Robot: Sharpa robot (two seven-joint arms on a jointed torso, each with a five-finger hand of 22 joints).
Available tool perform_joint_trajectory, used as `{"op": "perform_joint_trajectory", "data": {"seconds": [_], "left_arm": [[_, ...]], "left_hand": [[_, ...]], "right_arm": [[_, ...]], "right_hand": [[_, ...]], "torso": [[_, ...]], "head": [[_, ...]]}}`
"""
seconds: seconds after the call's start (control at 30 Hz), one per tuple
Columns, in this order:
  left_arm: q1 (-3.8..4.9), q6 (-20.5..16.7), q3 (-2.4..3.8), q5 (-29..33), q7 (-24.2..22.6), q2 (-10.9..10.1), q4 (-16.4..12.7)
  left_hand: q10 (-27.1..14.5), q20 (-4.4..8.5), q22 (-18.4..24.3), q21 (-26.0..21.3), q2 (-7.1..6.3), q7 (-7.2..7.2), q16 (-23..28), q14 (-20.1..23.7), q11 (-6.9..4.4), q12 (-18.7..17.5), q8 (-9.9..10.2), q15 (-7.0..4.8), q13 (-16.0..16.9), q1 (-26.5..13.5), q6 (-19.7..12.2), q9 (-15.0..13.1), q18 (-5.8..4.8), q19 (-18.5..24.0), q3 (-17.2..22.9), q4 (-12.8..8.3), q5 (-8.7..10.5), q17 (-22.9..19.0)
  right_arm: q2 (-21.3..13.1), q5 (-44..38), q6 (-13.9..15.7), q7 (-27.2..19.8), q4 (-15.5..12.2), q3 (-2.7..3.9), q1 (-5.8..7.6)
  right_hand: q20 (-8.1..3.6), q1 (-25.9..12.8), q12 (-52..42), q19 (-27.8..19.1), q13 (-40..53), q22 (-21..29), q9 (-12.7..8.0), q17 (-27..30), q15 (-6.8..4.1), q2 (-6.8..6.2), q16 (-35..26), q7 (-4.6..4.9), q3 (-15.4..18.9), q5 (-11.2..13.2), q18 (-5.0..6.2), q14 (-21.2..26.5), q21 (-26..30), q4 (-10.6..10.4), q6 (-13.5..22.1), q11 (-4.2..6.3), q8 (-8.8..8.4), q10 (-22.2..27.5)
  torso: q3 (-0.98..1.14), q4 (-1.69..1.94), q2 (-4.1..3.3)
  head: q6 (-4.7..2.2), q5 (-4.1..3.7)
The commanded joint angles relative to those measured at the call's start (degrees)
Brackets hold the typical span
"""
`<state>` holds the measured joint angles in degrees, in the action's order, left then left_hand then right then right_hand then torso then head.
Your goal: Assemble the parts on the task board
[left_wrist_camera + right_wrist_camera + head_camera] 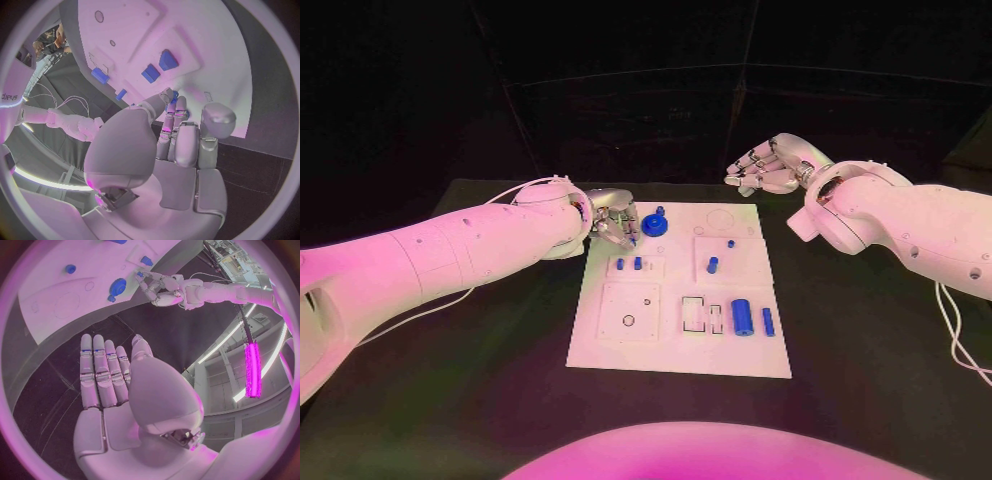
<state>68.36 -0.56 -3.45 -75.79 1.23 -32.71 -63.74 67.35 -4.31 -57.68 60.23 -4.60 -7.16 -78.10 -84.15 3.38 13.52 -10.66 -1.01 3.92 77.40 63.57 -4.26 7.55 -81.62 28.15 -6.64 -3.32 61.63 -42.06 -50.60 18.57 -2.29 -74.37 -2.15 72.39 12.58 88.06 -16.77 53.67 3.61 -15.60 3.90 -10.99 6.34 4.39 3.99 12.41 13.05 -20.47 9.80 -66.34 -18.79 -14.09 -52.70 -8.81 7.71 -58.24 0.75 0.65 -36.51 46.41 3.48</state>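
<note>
1 task board (678, 345), roughly 7 blue parts (741, 317), 2 hands (612, 222).

My head camera looks steeply down on the bench (473, 400) from well above, taking in the whole task board (678, 340) with both my arms coming in from the sides. The camera at my left wrist sits just behind my left hand (178, 145) and faces along it, close over the board's edge. The one at my right wrist looks past my right hand (115, 385) from farther off. All three share the board; the right wrist view also catches my left hand.
</note>
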Motion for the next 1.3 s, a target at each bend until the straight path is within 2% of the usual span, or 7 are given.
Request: {"op": "perform_joint_trajectory", "data": {"seconds": [0.03,0.77,0.97,1.3], "left_arm": [[-0.05,1.25,-0.05,0.04,0.54,0.11,-0.09],[-0.13,2.50,-0.12,0.03,1.62,0.92,0.78],[-0.15,1.72,-0.14,0.03,1.55,0.90,0.69],[-0.17,-0.32,-0.15,0.01,1.16,0.88,0.43]], "left_hand": [[0.45,0.04,-0.20,0.45,0.18,-0.10,-0.12,-0.95,-0.02,-0.37,0.23,-0.43,0.07,-0.61,0.47,-0.10,-0.81,-0.32,0.17,-0.06,-0.05,0.00],[0.24,0.02,-0.43,0.57,-0.25,-0.20,-0.12,-0.91,0.12,-0.97,0.75,-0.36,0.01,-1.12,0.10,0.03,-0.86,-0.29,0.04,-0.18,-0.04,-0.17],[-0.13,-0.13,-0.62,0.64,-0.75,-0.55,-0.13,-0.87,0.43,-1.77,2.17,-0.11,-0.02,-1.33,-1.57,0.42,-0.90,-0.23,0.22,-0.59,-0.06,-0.38],[-0.66,-0.28,-0.56,0.51,-1.40,-0.88,-0.06,-0.79,0.74,-2.34,3.03,0.11,-0.05,-1.56,-2.42,0.50,-0.88,-0.12,0.28,-0.92,-0.28,-0.74]], "right_arm": [[0.11,-0.15,0.52,-0.46,-0.02,0.03,0.11],[0.45,-0.19,-0.04,-0.47,0.18,0.03,0.11],[0.47,-0.19,-0.09,-0.45,0.21,0.03,0.11],[0.49,-0.19,-0.14,-0.45,0.25,0.03,0.11]], "right_hand": [[0.01,0.42,0.24,0.47,-0.06,0.11,-0.07,0.08,0.18,-0.07,-0.17,0.45,-0.04,-0.17,0.55,-0.05,0.23,0.42,0.12,-0.36,-0.39,0.19],[0.03,0.45,0.28,0.48,-0.06,0.19,-0.07,0.19,0.20,0.02,-0.20,0.47,-0.14,-0.22,0.54,-0.03,0.35,0.45,0.15,-0.38,-0.42,0.24],[0.03,0.45,0.28,0.48,-0.06,0.19,-0.07,0.19,0.20,0.02,-0.20,0.47,-0.14,-0.22,0.54,-0.03,0.35,0.45,0.15,-0.38,-0.42,0.24],[0.04,0.47,0.31,0.50,-0.06,0.26,-0.06,0.27,0.21,0.08,-0.22,0.47,-0.22,-0.24,0.55,-0.02,0.44,0.47,0.16,-0.39,-0.44,0.25]], "torso": [[-0.01,0.00,-0.04],[-0.01,-0.02,-0.02],[-0.01,0.01,-0.03],[0.00,0.05,0.02]], "head": [[-0.06,-0.01],[0.13,0.01],[0.19,-0.08],[0.28,-0.06]]}}
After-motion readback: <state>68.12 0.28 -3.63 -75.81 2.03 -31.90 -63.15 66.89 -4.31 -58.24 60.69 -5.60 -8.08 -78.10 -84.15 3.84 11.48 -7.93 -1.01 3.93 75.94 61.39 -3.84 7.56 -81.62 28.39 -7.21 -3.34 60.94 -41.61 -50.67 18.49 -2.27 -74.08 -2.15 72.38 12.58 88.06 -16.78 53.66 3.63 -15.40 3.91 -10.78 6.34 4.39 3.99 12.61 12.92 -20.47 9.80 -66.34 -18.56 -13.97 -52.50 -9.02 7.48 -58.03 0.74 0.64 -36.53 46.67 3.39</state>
